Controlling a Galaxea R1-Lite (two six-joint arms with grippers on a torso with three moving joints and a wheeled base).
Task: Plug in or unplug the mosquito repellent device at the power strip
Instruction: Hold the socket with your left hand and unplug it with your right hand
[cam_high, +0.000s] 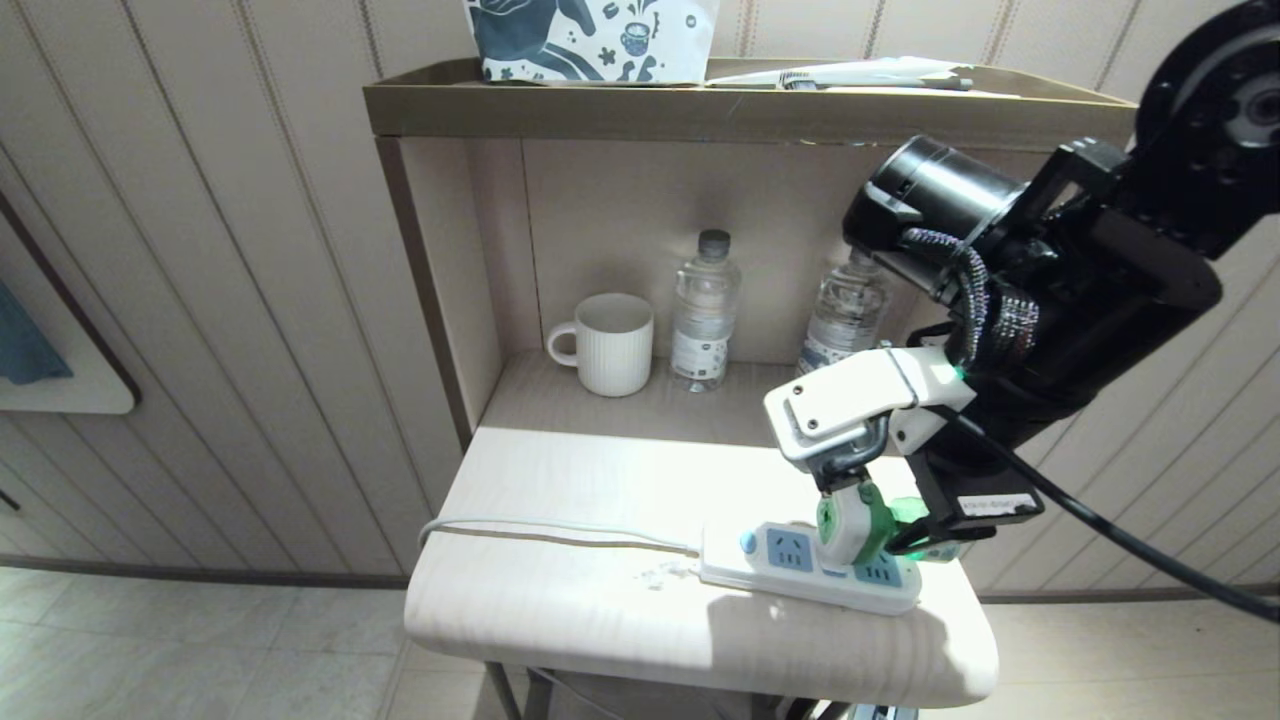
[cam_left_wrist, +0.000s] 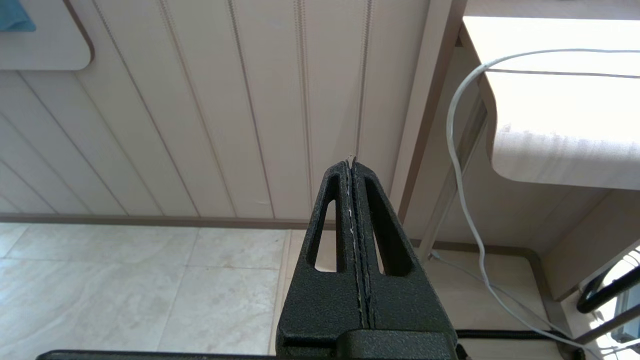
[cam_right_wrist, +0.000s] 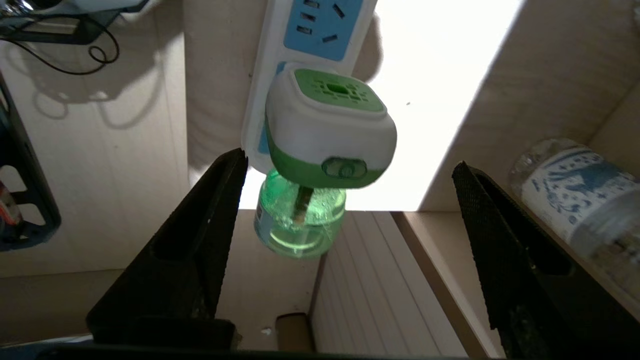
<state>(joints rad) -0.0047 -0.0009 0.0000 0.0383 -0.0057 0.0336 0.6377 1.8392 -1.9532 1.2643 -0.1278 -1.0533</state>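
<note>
The repellent (cam_high: 850, 525) sits plugged into the strip (cam_high: 800, 572) at abt 4 o'clock on the table (cam_high: 560, 600), its green bottle sticking out toward the right edge. Right gripper (cam_right_wrist: 350, 200) hangs just above it w/ fingers (cam_right_wrist: 200, 240) wide apart, not touching. Left gripper (cam_left_wrist: 354, 165) is up in the air at 9 o'clock of the table, fingers pressed together on nothing.
</note>
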